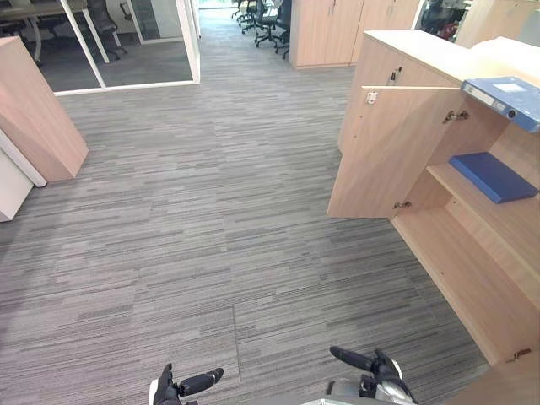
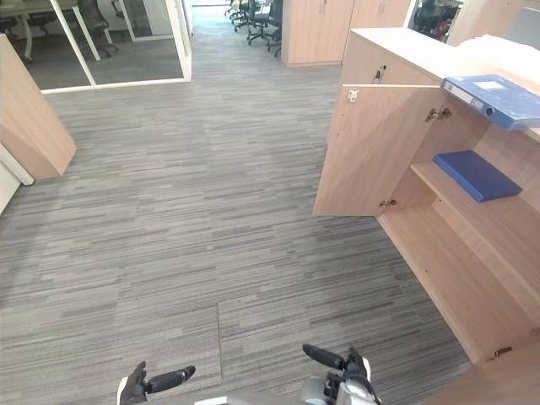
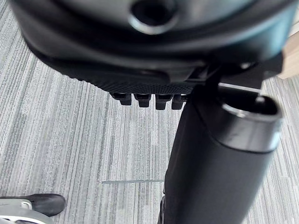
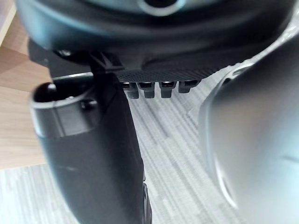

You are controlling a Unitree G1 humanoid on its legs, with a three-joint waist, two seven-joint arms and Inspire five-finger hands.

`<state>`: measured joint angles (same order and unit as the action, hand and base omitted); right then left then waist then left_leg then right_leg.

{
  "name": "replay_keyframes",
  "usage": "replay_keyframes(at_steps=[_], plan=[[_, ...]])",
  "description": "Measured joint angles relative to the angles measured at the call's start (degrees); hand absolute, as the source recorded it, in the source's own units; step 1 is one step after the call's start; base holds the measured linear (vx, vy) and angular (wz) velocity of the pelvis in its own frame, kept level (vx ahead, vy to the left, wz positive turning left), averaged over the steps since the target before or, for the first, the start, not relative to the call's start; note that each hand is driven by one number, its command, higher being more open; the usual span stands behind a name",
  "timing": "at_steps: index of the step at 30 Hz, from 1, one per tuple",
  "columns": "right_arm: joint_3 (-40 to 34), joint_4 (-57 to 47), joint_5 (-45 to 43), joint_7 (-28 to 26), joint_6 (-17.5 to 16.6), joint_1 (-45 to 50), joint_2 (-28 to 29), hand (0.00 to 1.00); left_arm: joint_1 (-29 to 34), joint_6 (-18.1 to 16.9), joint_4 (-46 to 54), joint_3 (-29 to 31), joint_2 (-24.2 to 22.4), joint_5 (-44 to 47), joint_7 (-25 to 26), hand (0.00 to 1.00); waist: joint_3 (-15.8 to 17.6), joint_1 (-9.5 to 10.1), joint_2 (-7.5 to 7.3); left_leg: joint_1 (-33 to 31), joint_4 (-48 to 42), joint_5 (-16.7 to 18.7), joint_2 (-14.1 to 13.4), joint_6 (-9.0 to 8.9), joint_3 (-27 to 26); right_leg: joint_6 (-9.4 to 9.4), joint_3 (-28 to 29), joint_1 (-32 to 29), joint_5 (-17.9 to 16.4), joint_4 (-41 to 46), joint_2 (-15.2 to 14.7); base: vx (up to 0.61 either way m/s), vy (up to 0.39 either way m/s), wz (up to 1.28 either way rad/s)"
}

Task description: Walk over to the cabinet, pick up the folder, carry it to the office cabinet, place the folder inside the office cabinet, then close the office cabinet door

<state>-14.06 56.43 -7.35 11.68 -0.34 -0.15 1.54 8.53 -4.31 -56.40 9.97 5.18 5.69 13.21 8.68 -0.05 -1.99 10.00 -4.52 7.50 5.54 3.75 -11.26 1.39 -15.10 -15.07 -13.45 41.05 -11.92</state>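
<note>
At far left a wooden panel stands on the grey carpet, with a glass partition behind it and office chairs farther back. Low in the foreground the left hand hangs over the carpet, its thumb sticking out toward the middle; its wrist view shows the fingers loose in a row with only carpet past them, so it is slack and holds nothing. Beside it, toward the right, the right hand hangs the same way, thumb pointing inward, fingers relaxed and empty. Beyond and to the right of both hands stands the office cabinet, its door swung wide open toward the middle of the room. A blue folder lies flat on the cabinet's top surface, its spine facing the door and a pale label on its cover. Below it, inside, a second folder, darker blue, lies flat on the shelf. Both folders are well apart from the hands, up ahead and to the right, nearer the right hand than the left.
</note>
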Motion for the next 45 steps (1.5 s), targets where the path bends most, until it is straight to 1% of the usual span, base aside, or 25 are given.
replay_keyframes(at_steps=[2, 4, 6, 8, 10, 12, 13, 14, 16, 17, 19, 21, 23, 24, 25, 28, 31, 33, 34, 36, 38, 41, 42, 43, 45], plan=[[-0.6, -0.2, -1.8, 0.1, -0.6, -0.3, 0.9, 1.0, -0.4, 0.0, -0.1, 0.3, -0.1, -0.1, 0.3, 1.0, 0.5, -0.33, -0.34, 3.0, 2.3, 1.5, -0.5, -0.41, 0.5, -0.71, -3.2, -0.1, 1.5, -10.9, 1.4, 0.3, -0.082, 0.31], [-2.3, 0.0, -1.8, 0.1, -0.8, -0.4, 1.2, 1.0, -0.3, 0.1, -0.2, 1.2, -0.6, -0.8, 0.4, 1.0, 0.9, -0.17, -0.08, 5.5, 3.3, 3.3, -2.2, -1.55, 0.8, -3.43, -8.5, 1.4, 6.4, -15.2, 1.4, 0.32, -0.133, 0.22], [-4.9, 1.7, -1.7, 0.0, -0.8, -1.1, 1.3, 1.0, -0.1, 0.5, -1.5, 2.4, -1.2, -1.4, 0.2, 1.0, 0.4, 0.0, 1.1, 7.9, 3.8, 5.5, -5.9, -4.12, -0.2, -6.44, -17.2, 4.1, 5.0, -15.2, 2.3, 0.37, -0.193, -0.2], [-5.1, 2.2, -1.6, 0.0, -0.3, -1.3, 1.6, 1.0, 0.0, 1.5, -1.9, 5.0, -1.9, -1.8, -0.8, 1.0, 0.3, -0.02, 1.48, 7.6, -1.0, 6.8, -9.2, -6.44, -2.4, -6.77, -16.8, 6.8, 4.2, -18.9, 7.1, 0.48, -0.287, -0.48], [-7.8, 2.8, -1.7, -0.1, -0.2, -0.9, 1.4, 1.0, -0.1, 1.8, -1.5, 8.6, -3.1, -1.8, -1.5, 1.0, 0.1, -0.08, 1.69, 3.1, -18.6, 8.2, -13.3, -8.52, -3.8, -7.51, -15.4, 12.5, 4.3, -24.5, 10.9, 0.59, -0.344, -0.63], [-7.1, 2.0, -1.7, 0.1, 0.1, 0.2, 0.8, 1.0, 0.2, 1.7, -0.6, 13.1, -5.5, -1.8, -1.4, 1.0, -0.5, -0.39, 3.41, -1.9, -34.2, 4.1, -15.9, -4.97, -3.5, -7.54, -13.0, 15.9, 4.2, -28.1, 14.8, 0.53, -0.232, -0.96], [-7.2, 1.7, -1.6, -0.2, 0.0, 0.5, -0.2, 1.0, 1.2, 1.8, -0.1, 16.0, -7.5, -1.4, -1.0, 1.0, 0.0, 0.59, 4.98, -7.0, -48.3, -2.5, -19.4, -4.06, -3.3, -8.16, -8.3, 19.1, 3.8, -30.4, 17.3, 0.52, 0.0, -2.09], [-7.8, 2.2, -1.4, -0.2, 0.3, 0.0, -0.7, 1.0, 1.9, 1.9, 0.0, 16.3, -8.4, 0.5, -0.6, 1.0, 0.9, 2.3, 6.71, -12.5, -61.7, 0.1, -21.4, -3.49, -2.5, -9.04, -2.0, 22.5, 3.2, -31.6, 19.4, 0.5, 0.07, -2.19], [-7.8, 4.2, -1.2, 0.1, 1.1, -0.7, -0.8, 1.0, 2.0, 1.9, 0.1, 17.4, -8.1, 1.8, -0.6, 1.0, 1.3, 3.16, 5.58, -16.3, -64.7, 3.7, -20.5, -3.74, -1.4, -8.97, 2.0, 25.7, 3.1, -32.7, 19.0, 0.41, 0.093, -1.58], [-7.9, 5.6, -1.1, 0.2, 1.6, -1.1, -0.7, 1.0, 2.2, 1.0, 1.7, 17.4, -8.0, 2.1, -0.7, 1.0, 1.9, 3.65, 3.57, -20.2, -60.4, 6.9, -18.3, -4.03, 0.4, -8.2, 5.9, 28.7, 2.7, -33.7, 17.4, 0.39, 0.086, -1.26], [-9.0, 6.2, -0.3, 0.2, 1.5, -1.1, -0.3, 1.0, 2.2, 0.7, 3.4, 17.5, -8.0, 1.9, -0.6, 1.0, 2.0, 4.11, 2.66, -23.8, -50.5, 9.0, -16.6, -5.46, 3.9, -6.51, 10.0, 30.4, 1.8, -33.8, 15.8, 0.4, 0.177, -1.42], [-9.0, 6.2, 0.5, 0.5, 1.5, -0.8, -0.3, 1.0, 1.9, 0.8, 3.3, 17.5, -8.0, 1.9, -0.4, 1.0, 2.2, 4.13, 2.43, -25.2, -36.8, 8.9, -13.5, -6.61, 11.7, -4.37, 14.0, 31.6, 0.5, -33.9, 13.8, 0.37, 0.271, -1.23], [-8.7, 5.3, 0.5, 0.7, 1.5, 0.1, -0.5, 1.0, 1.7, 0.6, 3.3, 17.5, -8.4, 1.8, 0.5, 1.0, 2.0, 4.14, 2.72, -24.4, -22.6, 6.3, -11.0, -8.39, 21.7, -2.09, 16.9, 32.3, -1.0, -33.8, 12.2, 0.36, 0.337, -0.84], [-7.8, 4.3, 0.5, 0.8, 1.4, 1.1, -0.7, 1.0, 1.8, 0.6, 3.2, 17.5, -8.7, 1.8, 0.9, 1.0, 1.5, 4.37, 3.54, -23.4, -19.2, -1.6, -10.8, -11.32, 23.7, -0.48, 18.6, 32.6, -2.1, -33.2, 11.3, 0.42, 0.412, -0.83], [-6.4, 4.2, 0.6, 0.8, 1.4, 1.4, -0.2, 1.0, 1.5, 0.5, 3.2, 17.7, -7.9, 1.7, 1.4, 1.0, 1.4, 4.6, 1.99, -22.6, -19.4, -2.2, -9.6, -12.1, 22.4, 0.71, 19.2, 32.1, -2.2, -32.4, 9.6, 0.41, 0.387, -0.77], [-5.0, 4.4, 0.6, 0.4, 1.5, 1.0, 2.0, 1.0, 1.2, -0.1, 2.2, 18.2, -7.0, 1.7, 2.0, 1.0, 0.0, 5.28, -0.17, -22.2, -23.5, 0.4, -9.5, -10.81, 16.3, 1.46, 23.8, 30.0, -0.3, -30.4, 6.8, 0.33, 0.339, -0.93], [-3.9, 4.5, 0.6, -1.1, 1.6, 0.8, 2.4, 1.0, 0.8, -0.1, 0.5, 18.2, -6.8, 1.5, 2.2, 1.0, -1.4, 5.73, -0.06, -19.4, -22.1, 1.4, -10.0, -9.44, 10.9, 2.82, 28.3, 27.6, 2.4, -29.5, 4.7, 0.16, 0.239, -1.3], [-4.3, 3.7, 0.7, -1.1, 1.5, 0.8, 2.6, 1.0, 0.2, 0.2, -0.1, 18.1, -7.1, 1.6, 2.7, 1.0, -1.3, 5.75, 0.83, -16.5, -19.3, 1.9, -10.6, -8.69, 6.9, 3.53, 28.5, 23.5, 2.8, -24.4, 3.6, 0.08, 0.209, -1.62], [-4.8, 2.7, 0.8, -1.1, 1.7, 0.8, 2.6, 1.0, 0.3, 0.3, 0.0, 18.3, -7.5, 1.7, 2.8, 1.0, -1.1, 5.98, 1.23, -12.4, -16.0, 2.0, -10.9, -8.51, 1.9, 3.7, 28.2, 18.8, 2.7, -16.8, 2.7, 0.01, 0.195, -1.83], [-5.2, 2.7, 0.8, -1.1, 1.8, 0.8, 2.3, 1.0, 1.1, 0.3, 0.0, 17.9, -7.2, 1.6, 2.7, 1.0, -1.0, 5.76, 1.06, -8.3, -13.6, 1.8, -10.3, -8.11, -2.5, 3.74, 24.8, 15.7, 2.6, -10.8, 0.6, -0.03, 0.134, -1.48], [-7.1, 3.5, 0.9, -1.1, 1.5, 1.4, 2.0, 1.0, 1.9, -0.2, -0.3, 17.3, -6.6, 1.5, 2.7, 1.0, -2.4, 4.82, 0.38, -4.8, -10.4, 1.6, -9.1, -7.75, -5.4, 3.71, 13.9, 15.1, 2.6, -11.2, -3.1, -0.03, 0.066, -1.06], [-7.6, 6.1, 1.1, -1.2, 1.5, 0.6, 1.1, 1.0, 0.7, -0.5, -1.4, 16.9, -5.8, 1.5, 2.7, 1.0, -3.4, 4.5, 0.04, -5.5, -6.3, -0.2, -9.0, -8.1, -6.2, 3.85, 7.1, 15.4, 2.7, -21.0, -2.7, 0.0, -0.04, -0.8], [-7.7, 6.7, 1.1, -1.2, 1.6, 0.4, 1.0, 1.0, 0.6, -0.6, -1.4, 16.1, -5.3, 1.5, 2.7, 1.0, -3.3, 4.5, -0.25, -5.6, -5.6, -0.6, -8.9, -8.32, -6.2, 3.9, 6.6, 15.5, 2.7, -23.1, -2.3, -0.02, -0.106, -0.71], [-8.4, 7.7, 1.0, -1.3, 1.7, -0.3, 0.9, 1.0, 0.2, -0.6, -2.2, 15.4, -4.6, 1.5, 2.5, 1.0, -2.8, 4.19, -0.37, -5.7, -4.5, -1.5, -9.4, -8.81, -5.6, 5.97, 6.5, 15.8, 3.8, -26.2, -1.3, -0.02, -0.143, -0.45], [-9.7, 8.6, 1.0, -1.3, 1.7, -0.3, 0.1, 1.0, -0.6, -0.6, -3.1, 15.5, -4.5, 1.5, 2.4, 1.0, -2.2, 3.39, -0.39, -4.4, -1.4, -3.3, -10.0, -9.0, -3.6, 5.5, 6.5, 16.1, 4.7, -27.0, 0.3, -0.02, -0.164, -0.17]])
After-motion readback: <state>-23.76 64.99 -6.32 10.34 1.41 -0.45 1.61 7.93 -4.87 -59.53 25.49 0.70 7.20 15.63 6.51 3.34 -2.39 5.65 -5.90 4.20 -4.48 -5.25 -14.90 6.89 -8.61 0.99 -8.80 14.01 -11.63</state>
